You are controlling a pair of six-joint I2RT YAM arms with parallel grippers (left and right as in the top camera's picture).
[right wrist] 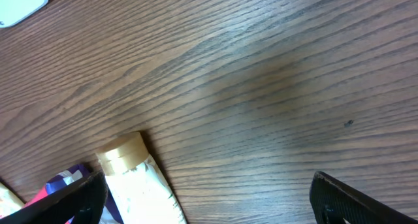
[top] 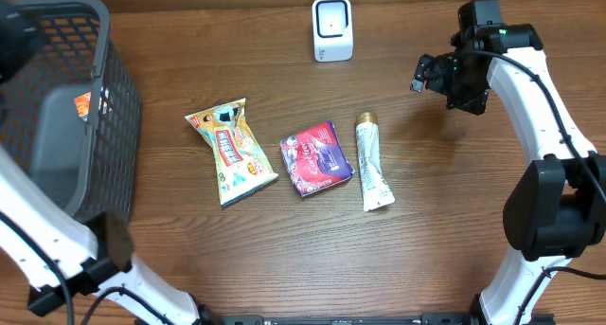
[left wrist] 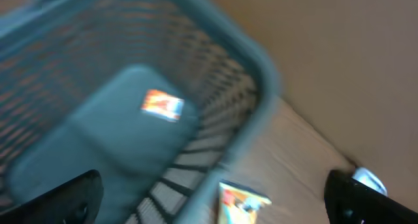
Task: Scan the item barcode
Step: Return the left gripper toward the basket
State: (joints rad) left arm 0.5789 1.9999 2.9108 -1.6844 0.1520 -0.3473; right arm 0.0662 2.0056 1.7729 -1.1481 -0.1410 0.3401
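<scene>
A white barcode scanner [top: 332,28] stands at the back middle of the table. Three items lie in a row: a yellow snack bag [top: 231,152], a red and purple packet [top: 315,157] and a white tube with a gold cap [top: 371,161]. A small orange and white packet lies inside the dark mesh basket [top: 114,117]. My left gripper [left wrist: 215,199] hangs open above the basket, holding nothing. Off to the right of the scanner, my right gripper [top: 428,74] is open over bare wood, and the tube's cap [right wrist: 122,152] shows by its left finger.
The basket fills the table's left side, its rim [left wrist: 261,67] just below my left gripper. The snack bag's top [left wrist: 241,201] lies just outside the basket wall. Bare wood lies under the right gripper [right wrist: 212,201].
</scene>
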